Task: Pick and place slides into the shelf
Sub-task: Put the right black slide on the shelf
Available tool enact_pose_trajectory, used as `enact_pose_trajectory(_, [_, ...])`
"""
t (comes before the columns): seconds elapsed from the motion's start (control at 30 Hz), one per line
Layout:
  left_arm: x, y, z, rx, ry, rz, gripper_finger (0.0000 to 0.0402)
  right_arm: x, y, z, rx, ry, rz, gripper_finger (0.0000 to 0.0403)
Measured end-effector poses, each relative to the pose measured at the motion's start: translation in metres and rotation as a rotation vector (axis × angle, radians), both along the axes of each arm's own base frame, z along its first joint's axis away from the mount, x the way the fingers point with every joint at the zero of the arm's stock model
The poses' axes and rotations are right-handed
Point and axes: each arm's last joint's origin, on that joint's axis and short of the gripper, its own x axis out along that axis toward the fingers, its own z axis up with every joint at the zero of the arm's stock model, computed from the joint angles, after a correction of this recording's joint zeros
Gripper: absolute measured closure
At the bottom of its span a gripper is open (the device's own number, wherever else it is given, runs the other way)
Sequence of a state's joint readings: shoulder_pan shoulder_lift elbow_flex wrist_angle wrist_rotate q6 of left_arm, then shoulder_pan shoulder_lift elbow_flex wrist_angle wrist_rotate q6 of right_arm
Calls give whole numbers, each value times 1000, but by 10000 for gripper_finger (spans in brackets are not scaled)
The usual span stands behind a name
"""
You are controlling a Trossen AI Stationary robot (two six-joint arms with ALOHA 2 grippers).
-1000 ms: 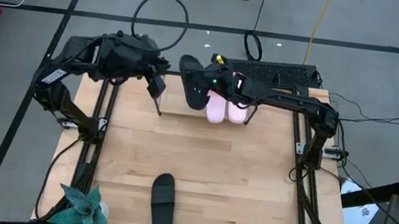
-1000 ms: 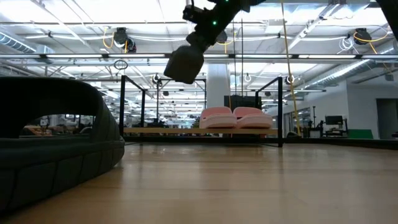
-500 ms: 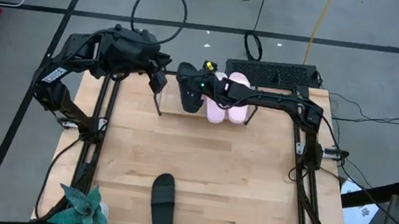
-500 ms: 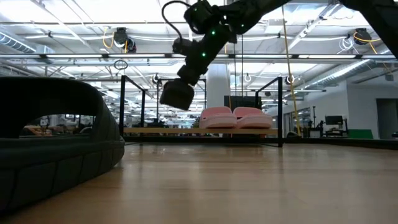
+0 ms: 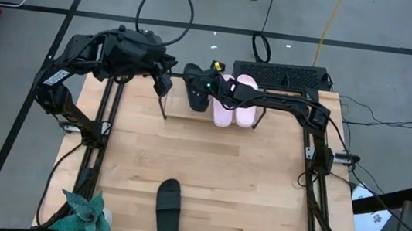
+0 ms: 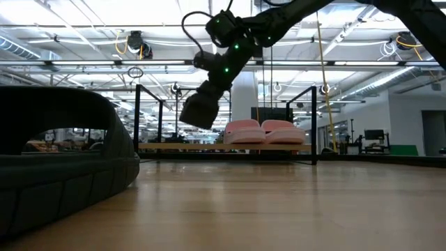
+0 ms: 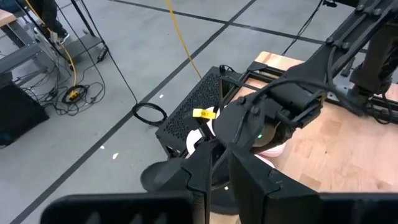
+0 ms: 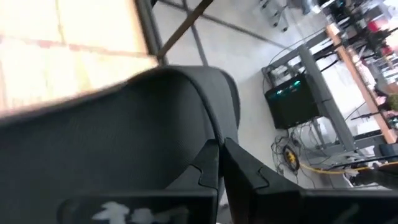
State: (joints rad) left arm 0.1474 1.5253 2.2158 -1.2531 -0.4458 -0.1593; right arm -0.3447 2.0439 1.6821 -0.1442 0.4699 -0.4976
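Observation:
A matte black slide (image 5: 195,88) hangs in the air over the shelf's (image 5: 165,109) left part, just left of the pale pink pair (image 5: 235,107). The pink pair stands on the shelf's wooden base (image 6: 181,147). My right gripper (image 5: 212,85) is shut on this black slide (image 6: 201,110). The second black slide (image 5: 168,211) lies flat on the table by the near edge and looms large in the low view (image 6: 63,164). My left gripper (image 5: 163,86) hovers slightly open beside the shelf's left end and touches nothing. My right gripper holds the black slide by its side edge (image 8: 205,134) that faces the pink pair, pinched between the two fingers (image 8: 244,175). It comes from the table's right, slanting down. The slide is lifted clear and hangs tilted below the gripper (image 6: 221,66).
A black mesh-topped box lies beyond the shelf off the far edge. A green paper plant (image 5: 84,214) sits at the near left corner. Black table frame rails (image 5: 104,119) run along both sides. Bare wood lies between the shelf and the near slide.
My right gripper has carried the black slide down and a little toward the table's left, from well above the shelf to just over it beside the pink pair. The slide has turned from a slant toward lying in line with the pink pair. It stays shut on the slide.

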Motion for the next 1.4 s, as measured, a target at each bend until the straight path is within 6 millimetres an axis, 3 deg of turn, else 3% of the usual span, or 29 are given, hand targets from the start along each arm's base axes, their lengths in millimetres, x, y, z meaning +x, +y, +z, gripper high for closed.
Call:
enact_pose_trajectory(0.57, [0,0,0,1,2,-1,350,1,-3,-28,35,91,-61,403])
enact_pose_trajectory(1.4, [0,0,0,22,19,-17,350,-5,0,-34,56,155,-137,403])
